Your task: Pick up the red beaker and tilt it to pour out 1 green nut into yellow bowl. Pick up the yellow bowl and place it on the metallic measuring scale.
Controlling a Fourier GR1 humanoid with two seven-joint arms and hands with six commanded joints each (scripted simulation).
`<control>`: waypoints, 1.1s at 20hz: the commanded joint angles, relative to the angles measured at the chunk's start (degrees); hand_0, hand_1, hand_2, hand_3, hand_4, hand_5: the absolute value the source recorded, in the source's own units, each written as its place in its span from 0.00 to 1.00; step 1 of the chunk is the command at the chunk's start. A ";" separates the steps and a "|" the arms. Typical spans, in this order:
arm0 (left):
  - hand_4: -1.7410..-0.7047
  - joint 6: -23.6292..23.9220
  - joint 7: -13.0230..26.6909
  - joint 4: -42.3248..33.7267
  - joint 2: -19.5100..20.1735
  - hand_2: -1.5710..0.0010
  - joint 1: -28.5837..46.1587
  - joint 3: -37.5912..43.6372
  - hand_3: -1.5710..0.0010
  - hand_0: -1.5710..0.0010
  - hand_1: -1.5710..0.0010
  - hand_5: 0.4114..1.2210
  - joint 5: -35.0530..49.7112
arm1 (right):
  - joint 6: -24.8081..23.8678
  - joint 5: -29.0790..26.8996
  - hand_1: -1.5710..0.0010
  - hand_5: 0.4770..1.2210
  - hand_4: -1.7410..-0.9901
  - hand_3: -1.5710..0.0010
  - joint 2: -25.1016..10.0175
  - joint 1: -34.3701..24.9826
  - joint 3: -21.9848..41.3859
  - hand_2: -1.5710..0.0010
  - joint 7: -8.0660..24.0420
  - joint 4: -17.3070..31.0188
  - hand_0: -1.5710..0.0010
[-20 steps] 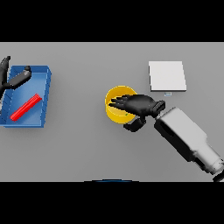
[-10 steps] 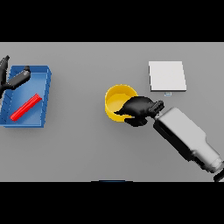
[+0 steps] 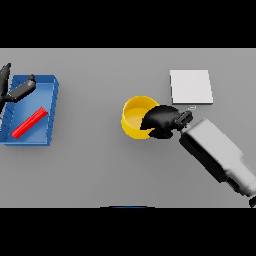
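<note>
The flat grey table (image 3: 90, 175) held a blue rectangular tray (image 3: 50, 107) with a red beaker (image 3: 29, 123) lying in it, the left hand (image 3: 12, 90) relaxed at its edge. The pale square metallic scale (image 3: 191, 86) sat empty, and the right hand (image 3: 161, 120) was clenched on the round yellow bowl's (image 3: 134, 120) rim.

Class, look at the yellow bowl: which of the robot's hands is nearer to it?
The right hand. It grips the right rim of the yellow bowl, fingers curled over the edge. The left hand is far away, over the blue tray at the table's left side.
</note>
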 commanded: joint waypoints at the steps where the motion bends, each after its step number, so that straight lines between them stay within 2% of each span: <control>1: 0.91 0.13 -0.29 -0.44 0.14 1.00 0.46 -0.04 1.00 1.00 1.00 0.39 0.08 | 0.85 -1.03 0.03 0.99 0.02 0.24 -0.65 0.06 -0.78 0.05 -0.02 -1.65 0.02; 4: 0.91 -0.38 -0.58 0.78 -0.08 1.00 -0.18 0.25 1.00 1.00 1.00 0.38 0.15 | 3.40 -2.49 0.01 0.99 0.01 0.12 -2.99 -0.47 -2.19 0.04 0.76 -6.59 0.01; 6: 0.91 -0.07 0.03 -0.27 -0.01 1.00 -0.13 -0.11 1.00 1.00 1.00 0.38 -0.06 | 5.47 -3.73 0.01 1.00 0.02 0.14 -3.86 -1.57 -4.04 0.03 3.66 -9.40 0.01; 7: 0.91 0.04 -0.18 -0.57 0.08 1.00 -0.04 0.01 1.00 1.00 1.00 0.38 0.08 | 5.78 -3.88 0.01 1.00 0.02 0.15 -4.83 -2.02 -4.78 0.02 4.04 -10.30 0.01; 9: 0.91 -0.16 -0.36 0.08 -0.14 1.00 -0.20 0.11 1.00 1.00 1.00 0.38 0.16 | 6.58 -4.36 0.00 1.00 0.02 0.18 -4.72 -3.21 -6.03 0.01 6.96 -10.41 0.00; 11: 0.90 -0.37 -1.09 0.18 0.25 1.00 0.12 0.56 1.00 1.00 1.00 0.38 0.58 | 7.07 -4.97 0.00 1.00 0.03 0.21 -5.01 -3.43 -6.65 0.01 7.44 -10.20 0.00; 14: 0.91 -0.45 -0.57 -0.71 0.75 1.00 -0.25 0.27 1.00 1.00 1.00 0.39 0.07 | 5.86 -4.51 0.00 1.00 0.03 0.21 -6.75 -4.69 -7.14 0.00 5.62 -9.30 0.00; 16: 0.90 0.17 -0.12 -0.82 0.44 1.00 -0.37 0.17 1.00 1.00 1.00 0.40 -0.11 | 4.95 -4.02 0.00 1.00 0.03 0.16 -7.72 -6.39 -7.50 0.00 4.22 -7.74 0.00; 19: 0.91 0.60 0.14 -1.88 1.39 1.00 0.76 0.03 1.00 1.00 1.00 0.40 -0.32 | 2.39 -3.19 0.00 1.00 0.03 0.19 -9.51 -7.98 -9.17 0.00 3.83 -4.01 0.00; 20: 0.91 1.14 0.83 -3.26 1.72 1.00 1.13 -0.16 1.00 1.00 1.00 0.40 -0.39 | 0.86 -2.61 0.00 1.00 0.03 0.20 -10.06 -8.38 -9.55 0.00 3.18 -1.97 0.00; 22: 0.90 0.93 2.49 -2.61 1.49 1.00 0.03 -0.24 1.00 1.00 1.00 0.41 -0.64 | -0.66 -2.60 0.00 1.00 0.03 0.22 -10.07 -9.28 -10.70 0.00 3.89 1.73 0.00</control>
